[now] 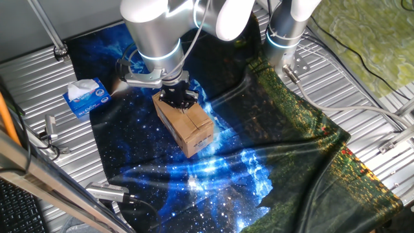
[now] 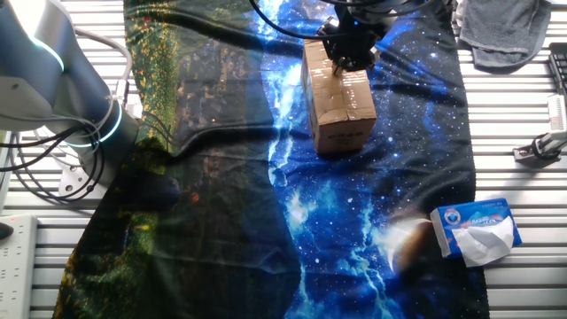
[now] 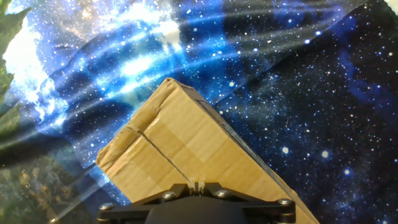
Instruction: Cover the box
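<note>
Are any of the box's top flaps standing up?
No. In the hand view the box shows its top flaps lying flat, meeting along a seam, with none raised.

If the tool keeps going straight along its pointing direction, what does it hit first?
The cardboard box: the tool points down at its closed top flaps, at or just above them. Contact can't be confirmed; the fingertips aren't visible.
</note>
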You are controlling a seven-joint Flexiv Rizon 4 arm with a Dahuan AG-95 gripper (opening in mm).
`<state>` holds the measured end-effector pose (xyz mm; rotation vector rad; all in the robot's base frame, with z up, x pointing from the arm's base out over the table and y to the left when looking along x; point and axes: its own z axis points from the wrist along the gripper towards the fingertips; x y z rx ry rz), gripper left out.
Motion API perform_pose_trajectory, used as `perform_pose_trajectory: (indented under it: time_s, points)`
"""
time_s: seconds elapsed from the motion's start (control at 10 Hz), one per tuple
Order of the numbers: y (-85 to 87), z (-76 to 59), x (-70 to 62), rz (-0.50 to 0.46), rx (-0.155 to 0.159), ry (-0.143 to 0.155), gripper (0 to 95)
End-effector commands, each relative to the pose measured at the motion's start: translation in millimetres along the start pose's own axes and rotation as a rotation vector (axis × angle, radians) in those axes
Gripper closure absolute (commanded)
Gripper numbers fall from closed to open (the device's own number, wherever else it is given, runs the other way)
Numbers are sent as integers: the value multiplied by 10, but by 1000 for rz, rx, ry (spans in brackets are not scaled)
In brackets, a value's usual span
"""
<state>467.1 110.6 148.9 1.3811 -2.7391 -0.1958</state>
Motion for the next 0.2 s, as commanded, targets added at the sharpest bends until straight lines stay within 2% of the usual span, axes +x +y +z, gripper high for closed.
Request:
perform_pose_trajectory:
  time_s: [0.1, 0.2]
  points:
    - [-2, 1, 0, 0, 0, -1, 950]
    - [10, -16, 0, 10, 6, 14, 950]
